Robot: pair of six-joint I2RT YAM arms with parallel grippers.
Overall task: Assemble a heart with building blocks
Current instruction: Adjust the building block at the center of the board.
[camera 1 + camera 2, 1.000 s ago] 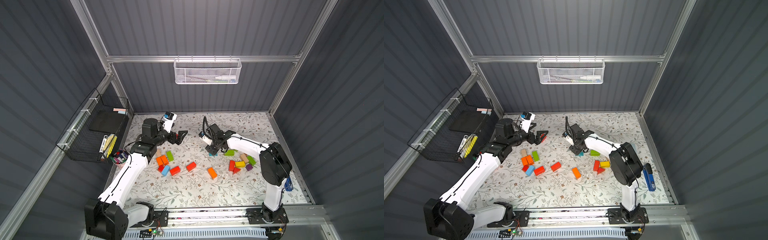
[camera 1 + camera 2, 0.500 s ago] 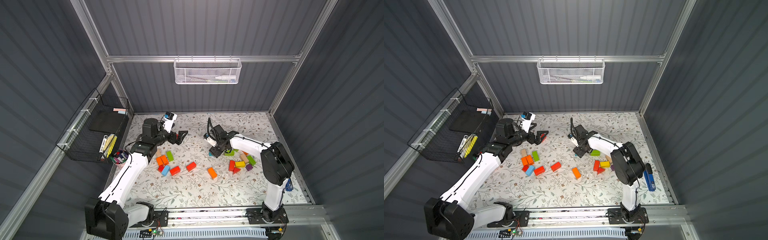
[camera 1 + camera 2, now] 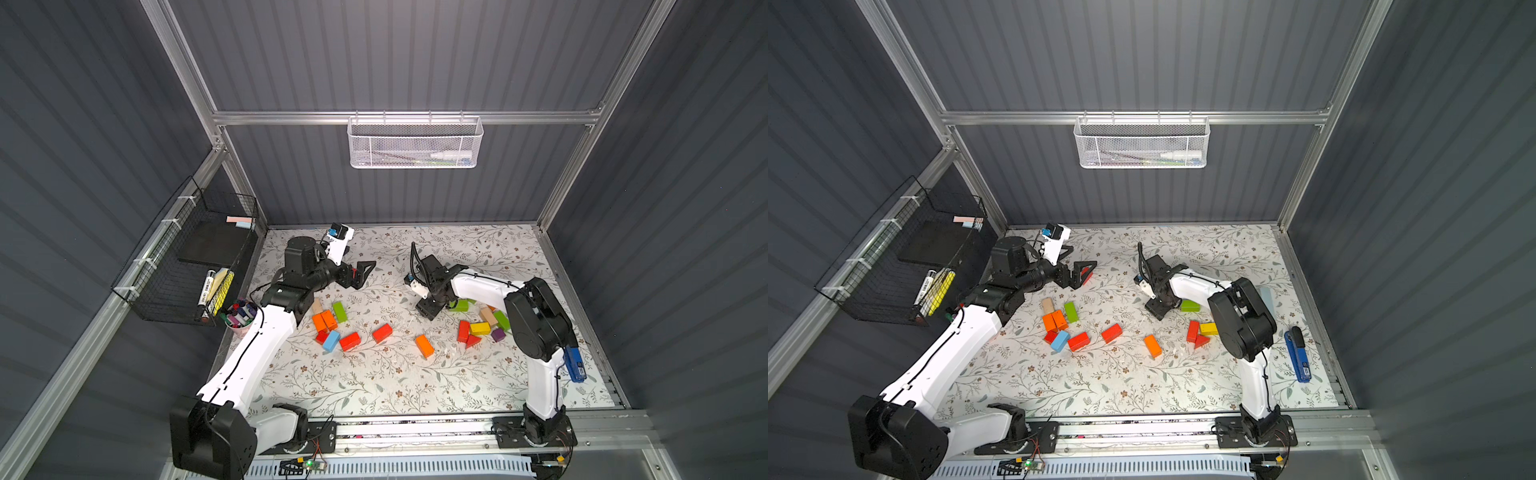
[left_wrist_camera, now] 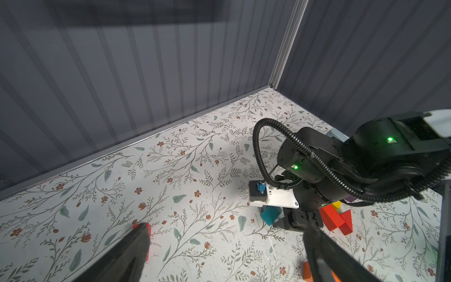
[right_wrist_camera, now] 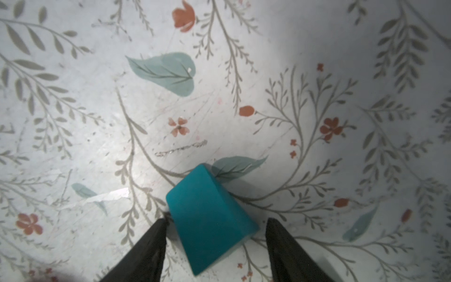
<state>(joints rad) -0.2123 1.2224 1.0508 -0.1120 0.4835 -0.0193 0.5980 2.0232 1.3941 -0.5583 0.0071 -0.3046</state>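
Jaws parted, the right gripper [image 5: 216,221] points straight down at the floral mat [image 3: 374,386], a teal block [image 5: 202,200] standing between its two black fingers [image 5: 146,249]. The block rests on the mat, turned askew to the fingers. A sliver of mat shows on each side of it, so it is straddled rather than clamped. In both top views the gripper hides it.

Just beside that gripper lies a lime-green brick [image 3: 458,306]. Farther along, by the right arm's elbow, a yellow brick [image 3: 480,328], a red wedge [image 3: 473,341] and a purple cube [image 3: 497,334] sit close together.

Over by the left arm is a second loose group: a pair of orange bricks [image 3: 324,321] side by side, a green brick [image 3: 340,311], a blue brick [image 3: 331,340] and two red bricks [image 3: 350,341]. A lone orange brick [image 3: 424,346] lies between the two groups.

The left gripper [image 3: 368,272] hangs above the mat toward the back wall, spread wide and empty, well apart from every block.
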